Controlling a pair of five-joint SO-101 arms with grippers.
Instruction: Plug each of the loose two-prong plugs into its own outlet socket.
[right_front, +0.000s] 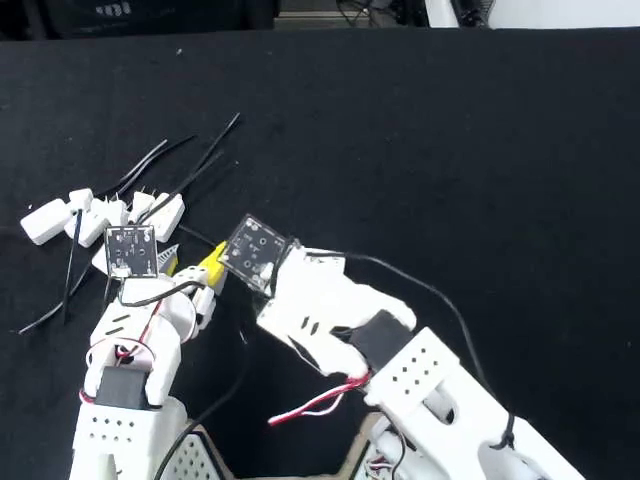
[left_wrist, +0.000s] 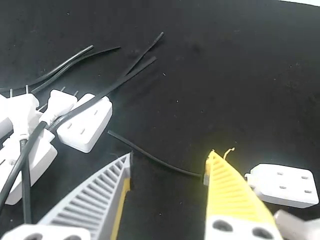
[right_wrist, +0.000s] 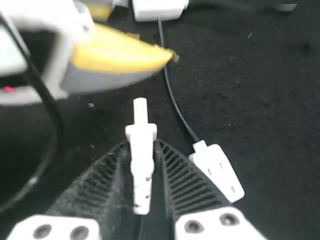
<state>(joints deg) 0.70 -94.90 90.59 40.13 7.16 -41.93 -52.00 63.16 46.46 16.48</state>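
1. The right gripper (right_wrist: 141, 146) has its black fingers pressed onto a white plug (right_wrist: 140, 170). The plug sticks out past the fingertips, and its prongs cannot be made out.
2. The left gripper (left_wrist: 170, 159) is spread wide above the black table (right_front: 450, 150), its grey finger (left_wrist: 95, 195) and yellow finger (left_wrist: 227, 192) well apart. A thin black cord (left_wrist: 150, 156) runs across the gap between them.
3. In the high view both grippers sit left of centre in the frame, close together. The yellow finger's tip is just beside the right arm's wrist camera board (right_front: 255, 250).
4. A heap of plugs and sockets (right_front: 100, 215), white with black cords, lies at the left of the high frame, just above the left arm's wrist.
5. At the heap's near edge an outlet socket (left_wrist: 85, 122) lies slots up, just beside a loose plug (left_wrist: 59, 102) with bare prongs.
6. A lone socket (right_wrist: 217, 170) on the thin cord's end lies near the held plug without touching it, just beside the yellow finger.
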